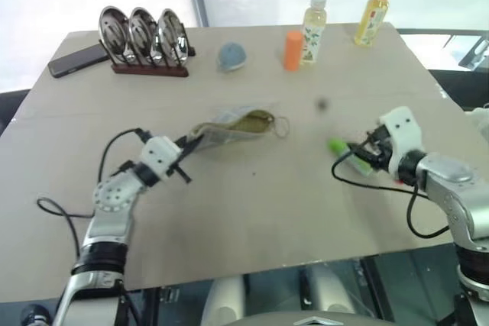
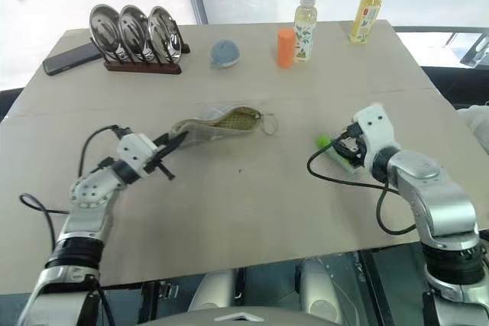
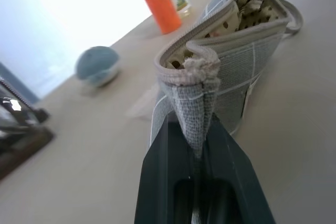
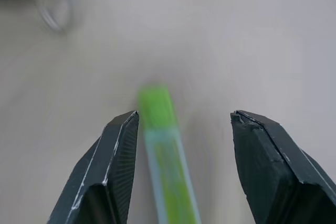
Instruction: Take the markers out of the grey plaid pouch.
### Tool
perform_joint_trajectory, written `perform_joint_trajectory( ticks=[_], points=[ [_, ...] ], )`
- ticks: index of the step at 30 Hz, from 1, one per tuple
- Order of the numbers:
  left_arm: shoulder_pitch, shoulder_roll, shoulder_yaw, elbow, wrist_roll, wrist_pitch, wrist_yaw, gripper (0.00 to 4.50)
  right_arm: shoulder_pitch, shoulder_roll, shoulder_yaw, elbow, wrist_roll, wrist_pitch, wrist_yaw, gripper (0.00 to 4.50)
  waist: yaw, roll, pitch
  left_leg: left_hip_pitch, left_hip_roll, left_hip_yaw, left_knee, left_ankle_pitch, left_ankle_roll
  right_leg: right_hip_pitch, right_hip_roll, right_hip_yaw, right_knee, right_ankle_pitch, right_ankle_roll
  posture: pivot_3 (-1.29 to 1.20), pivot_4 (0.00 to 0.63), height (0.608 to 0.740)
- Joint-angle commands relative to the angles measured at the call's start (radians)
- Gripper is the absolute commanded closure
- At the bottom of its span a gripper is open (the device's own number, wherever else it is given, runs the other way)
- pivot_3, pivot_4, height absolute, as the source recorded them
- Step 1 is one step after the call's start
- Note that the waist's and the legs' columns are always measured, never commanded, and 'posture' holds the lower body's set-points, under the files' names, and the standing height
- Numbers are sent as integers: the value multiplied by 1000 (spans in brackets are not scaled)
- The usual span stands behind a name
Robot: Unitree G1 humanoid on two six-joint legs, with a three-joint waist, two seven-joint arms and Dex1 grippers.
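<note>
Both arms are built of rounded silver-grey metal segments, each ending in a blocky white wrist housing. A thin black cable loops loose beside each forearm, and the left arm's round joint cap shows a ring of small screws. The left claw (image 1: 186, 154) and the right claw (image 4: 181, 124) each have two matt black fingers (image 4: 113, 156), wedge-shaped, with fine ridging on the inner faces and pale scuffed edges at the tips; a small green and clear stick-shaped object sits between the right claw's open fingers.
</note>
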Motion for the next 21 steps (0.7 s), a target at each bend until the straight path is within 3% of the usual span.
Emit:
perform_joint_trajectory(
  ticks=[1,8,12,15,18,21],
  points=[
    [7,89,43,96,23,-160,-10,4500,29,-21,20,-111,19,-102,49,1601,1,0,0,0,0,0,0,0,0,0,0,0,0,0,0,0,150,740],
    [31,195,37,265,-16,-291,-81,4500,85,-3,79,-171,74,-182,96,1601,4,0,0,-1,0,2,0,0,0,0,-3,0,-2,0,0,0,150,740],
    [85,179,39,198,-125,-220,-167,3158,126,-34,85,-159,63,-234,126,1561,2,0,0,-1,0,2,0,0,0,0,-3,0,-2,0,0,0,150,740],
    [182,156,75,-7,-243,-43,-148,1584,169,-55,67,-144,50,-281,135,1561,3,0,0,-1,0,2,0,0,0,0,-4,0,-2,0,0,0,150,740],
    [389,172,117,-355,-447,242,-144,1412,279,-82,20,-165,27,-331,139,1561,0,-3,0,-1,1,3,0,0,-1,0,-4,0,-2,0,0,0,150,740],
    [577,180,163,-632,-595,436,-137,1278,480,-93,-59,-208,10,-369,137,672,1,-3,0,-1,2,3,-1,-1,-1,1,-4,0,-3,0,0,0,150,740]
  ],
)
